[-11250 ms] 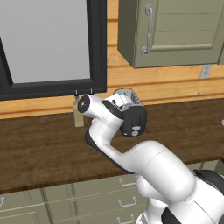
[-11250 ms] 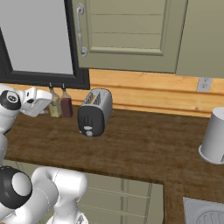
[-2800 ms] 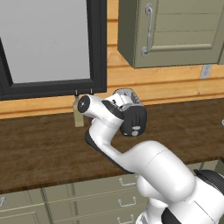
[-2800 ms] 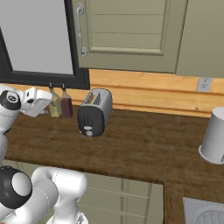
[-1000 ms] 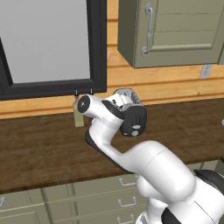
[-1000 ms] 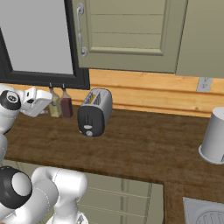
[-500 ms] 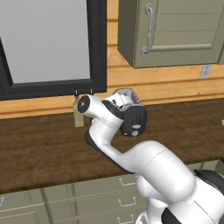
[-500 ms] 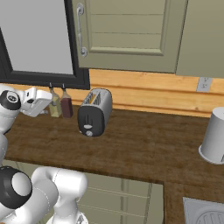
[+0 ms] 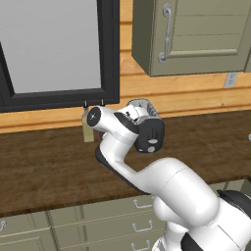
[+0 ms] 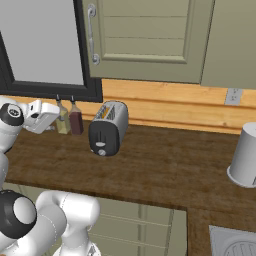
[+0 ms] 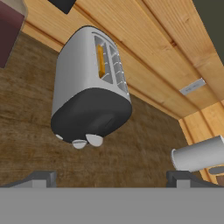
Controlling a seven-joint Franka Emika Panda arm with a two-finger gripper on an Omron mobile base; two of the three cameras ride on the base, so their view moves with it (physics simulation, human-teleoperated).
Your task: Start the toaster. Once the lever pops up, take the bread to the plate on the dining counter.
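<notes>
The toaster (image 10: 107, 129) stands on the wooden worktop (image 10: 165, 172) against the back wall, black end panel toward me. Its silver top (image 9: 141, 106) shows behind my arm in the left base view. In the hand view the toaster (image 11: 85, 83) lies ahead, with the bread (image 11: 101, 61) sunk in one slot. The lever (image 11: 95, 139) is a pale tab low on the black panel. My gripper (image 11: 111, 180) is open and holds nothing. The hand (image 10: 42, 115) hovers to the left of the toaster, apart from it. The plate and the dining counter are out of view.
Two bottles (image 10: 62, 122) (image 10: 76, 121) stand between my hand and the toaster. A pale grey canister (image 10: 246, 155) is at the far right, a sink corner (image 10: 235, 245) below it. A window and wall cabinets hang above the worktop.
</notes>
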